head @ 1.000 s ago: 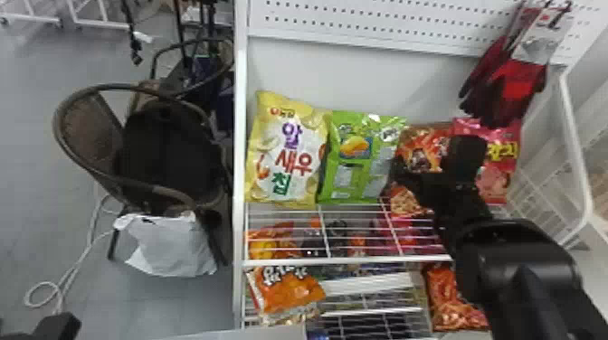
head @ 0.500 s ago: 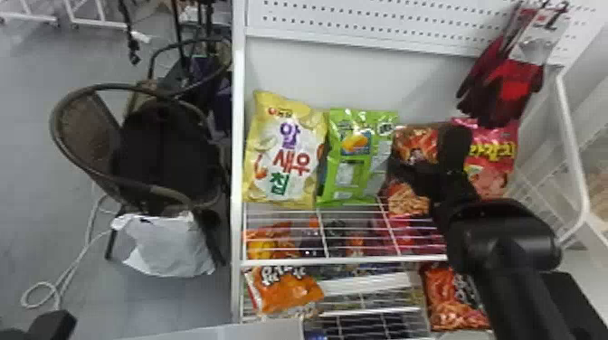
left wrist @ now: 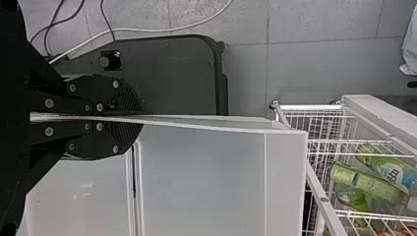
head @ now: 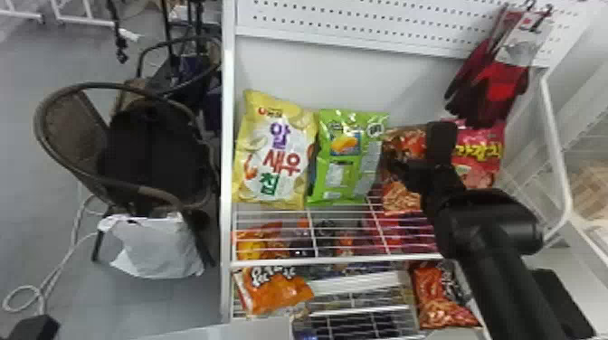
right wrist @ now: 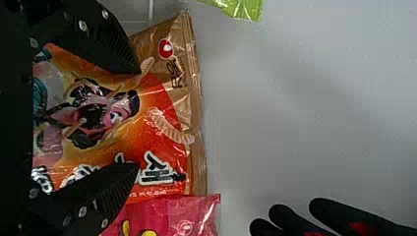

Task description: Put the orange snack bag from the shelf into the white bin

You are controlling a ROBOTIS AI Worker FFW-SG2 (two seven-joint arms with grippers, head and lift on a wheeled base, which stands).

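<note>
While your left gripper [left wrist: 140, 119] pinches the rim of the white bin [left wrist: 206, 177], your right gripper [head: 416, 147] spreads its fingers over the orange snack bag [head: 400, 196]. On your shelf [head: 334, 261], left of this bag is the green bag [head: 330, 176], right the pink bag [head: 479, 156]; back panel [head: 353, 77] extends above, the front edge runs below.

From where I stand, there's room above the orange snack bag [head: 401, 199], but gloves [head: 504, 90] hang low over the pink bag [head: 479, 156], toward the right edge of the shelf [head: 334, 261].
</note>
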